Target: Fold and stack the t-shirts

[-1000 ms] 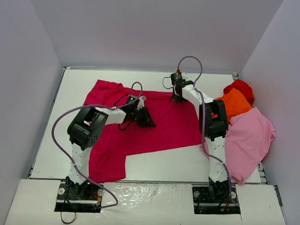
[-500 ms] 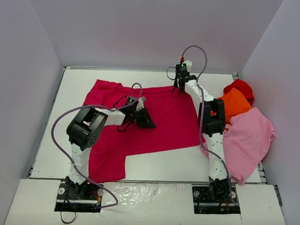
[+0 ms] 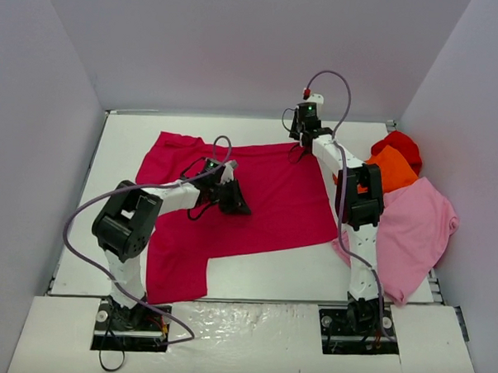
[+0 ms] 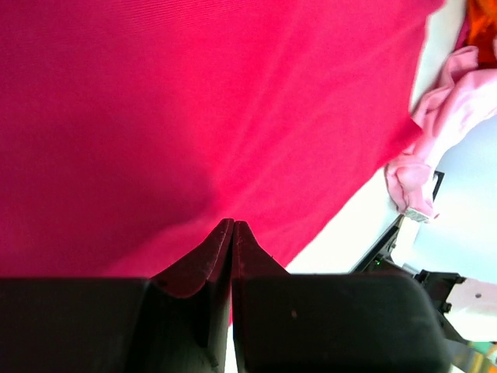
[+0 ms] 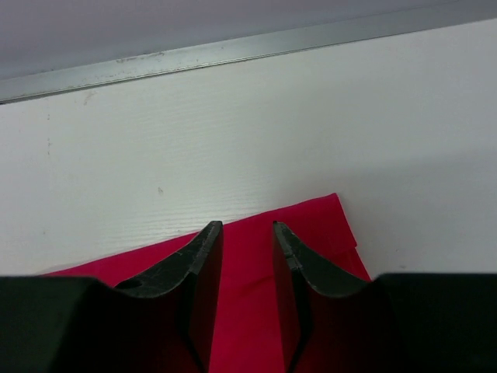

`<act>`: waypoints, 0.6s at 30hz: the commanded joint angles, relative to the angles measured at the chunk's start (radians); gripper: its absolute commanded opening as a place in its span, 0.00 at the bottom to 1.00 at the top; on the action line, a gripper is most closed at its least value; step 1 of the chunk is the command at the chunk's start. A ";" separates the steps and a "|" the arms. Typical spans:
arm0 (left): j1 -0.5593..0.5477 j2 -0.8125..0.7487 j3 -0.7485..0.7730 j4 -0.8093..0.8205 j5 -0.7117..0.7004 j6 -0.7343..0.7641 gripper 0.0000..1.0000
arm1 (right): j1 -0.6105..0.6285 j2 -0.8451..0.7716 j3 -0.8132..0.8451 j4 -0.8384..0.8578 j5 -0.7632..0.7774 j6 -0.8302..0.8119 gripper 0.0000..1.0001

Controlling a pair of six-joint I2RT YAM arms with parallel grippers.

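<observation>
Pink shirt (image 3: 417, 227), orange shirt (image 3: 392, 172) heaped beside crimson shirt (image 3: 273, 196).

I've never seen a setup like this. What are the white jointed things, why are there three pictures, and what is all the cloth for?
The white jointed things are two robot arms bolted at the near edge of a table. Each ends in a two-fingered hand. The wide picture comes from a fixed camera above and behind the arms. The other two come from small cameras on each wrist, so the dark shapes at the bottom are that hand's own fingers.

A crimson t-shirt lies spread on the table. At the right is a heap: a pink t-shirt, an orange t-shirt and a red t-shirt.

The left hand is shut, tips down at the crimson t-shirt's middle; whether it pinches cloth I cannot tell. The right hand is open above the shirt's far edge near a corner, holding nothing.
</observation>
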 commanded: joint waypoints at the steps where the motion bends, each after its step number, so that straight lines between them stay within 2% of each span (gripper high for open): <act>1: -0.002 -0.164 0.059 -0.077 -0.061 0.060 0.00 | -0.019 -0.078 0.028 -0.056 -0.087 0.033 0.29; 4: 0.009 -0.264 0.070 -0.180 -0.168 0.113 0.00 | -0.019 -0.067 0.028 -0.067 -0.262 0.111 0.29; 6: 0.021 -0.376 0.127 -0.327 -0.360 0.229 0.00 | -0.016 -0.041 0.047 -0.069 -0.392 0.143 0.29; 8: 0.019 -0.480 0.195 -0.439 -0.525 0.288 0.00 | -0.019 -0.037 0.053 -0.079 -0.310 0.167 0.28; 10: 0.022 -0.541 0.253 -0.561 -0.661 0.339 0.09 | -0.040 -0.039 0.038 -0.090 -0.234 0.163 0.28; 14: 0.031 -0.622 0.314 -0.687 -0.747 0.396 0.16 | -0.084 -0.022 0.026 -0.137 -0.248 0.169 0.28; 18: 0.033 -0.721 0.249 -0.678 -0.798 0.377 0.17 | -0.081 0.044 0.037 -0.076 -0.611 0.213 0.27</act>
